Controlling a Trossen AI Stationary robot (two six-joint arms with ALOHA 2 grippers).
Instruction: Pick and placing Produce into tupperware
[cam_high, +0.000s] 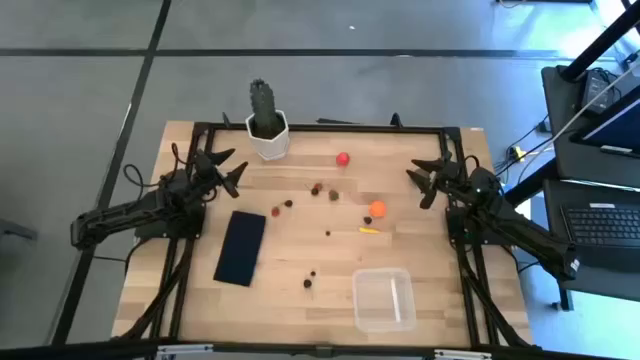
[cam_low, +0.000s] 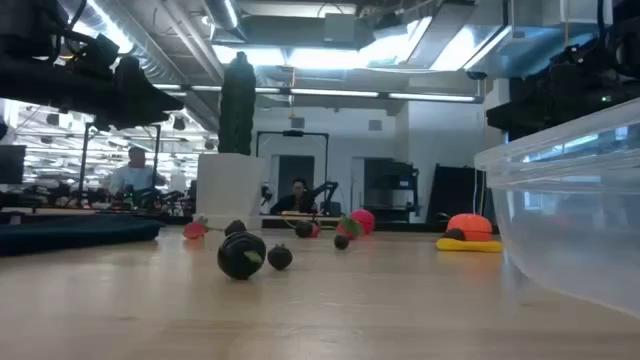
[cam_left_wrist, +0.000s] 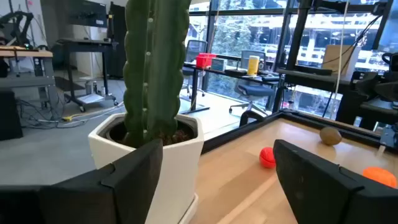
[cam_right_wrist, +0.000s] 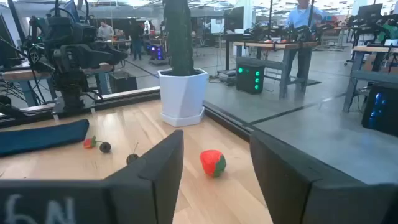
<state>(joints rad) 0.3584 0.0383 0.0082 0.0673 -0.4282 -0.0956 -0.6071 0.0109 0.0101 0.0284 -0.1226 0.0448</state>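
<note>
Produce scattered loose across the middle of the wooden table: red ball toward the far edge, orange ball just beside a thin yellow piece, dark berry bits strung between them and nearer the front. Nothing inside the tupperware, sitting at the front right corner, clear and empty-walled, well apart from the fruit.

Left gripper raised above the table's left side, arm stretched in low from the left edge, forearm angled toward the far rail. Fingers spread wide, holding nothing, aimed at the cactus in its white pot.

Right gripper mirrored on the right side, arm reaching in from the right edge, also lifted clear of the wood. Fingers parted with a clear gap, empty, red ball framed between them farther off.

Flat dark rectangle lying left of centre, just beside the left arm's base. Neither gripper touching any piece.
</note>
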